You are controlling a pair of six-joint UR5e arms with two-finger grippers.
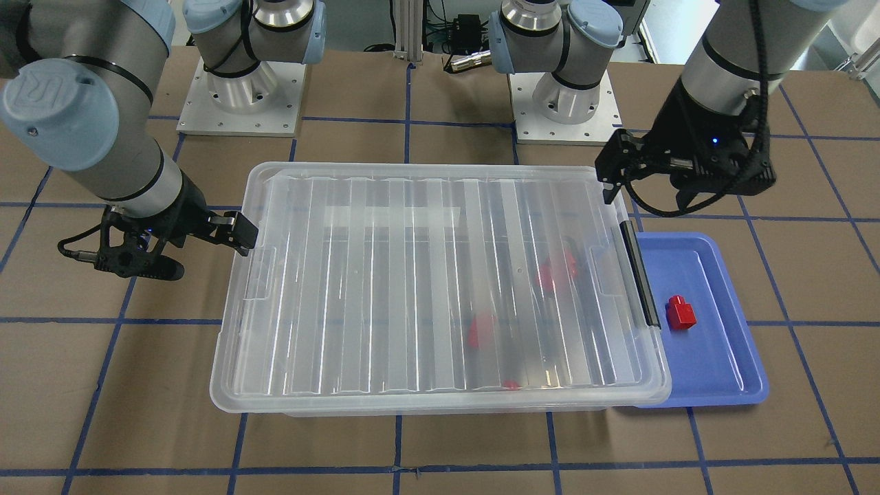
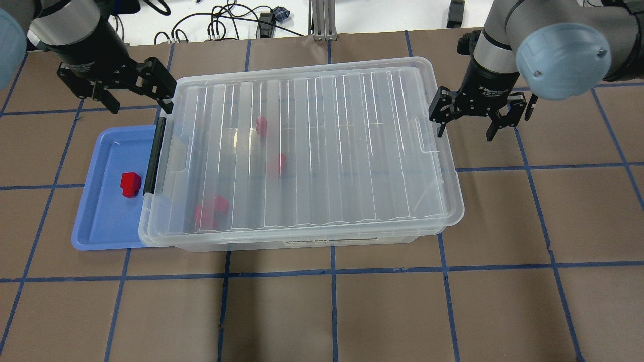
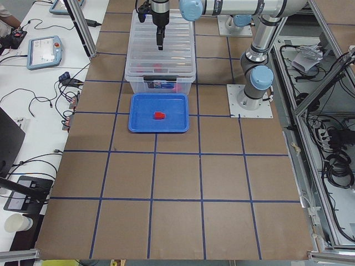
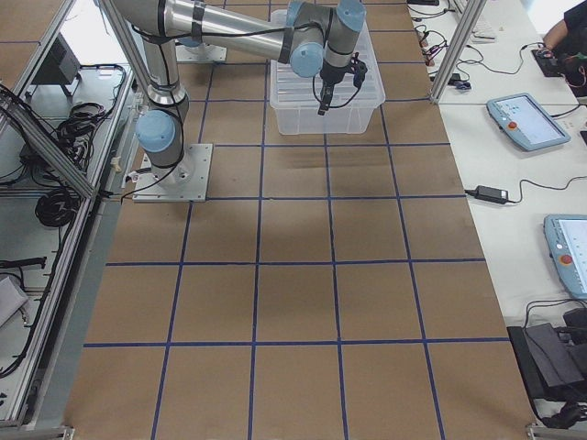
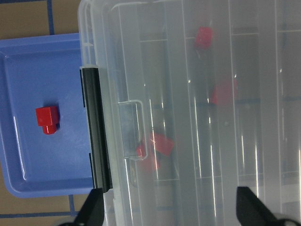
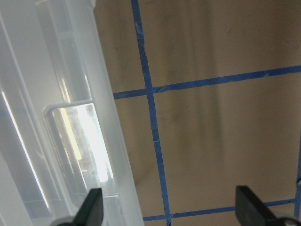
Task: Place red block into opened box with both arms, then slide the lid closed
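**Lid across the box, both grippers open at its short ends**

The left gripper (image 2: pixel 141 100) hung with its jaws spread and empty, one finger just beside the far corner of the lid (image 2: pixel 322 146); whether it touched could not be told. Below that gripper, the black bar (image 2: pixel 154 156) of the box (image 2: pixel 302 244) lay uncovered at the lid's edge, and beyond the bar a lone red block (image 2: pixel 130 184) sat in the blue tray (image 2: pixel 100 221). Red blocks (image 2: pixel 211 211) showed blurred through the lid, inside the box, between the two grippers and nearer the left one. The right gripper (image 2: pixel 465 128) was likewise spread wide, holding nothing, one finger at the lid's opposite short end, the other over the bare bench (image 2: pixel 352 311).
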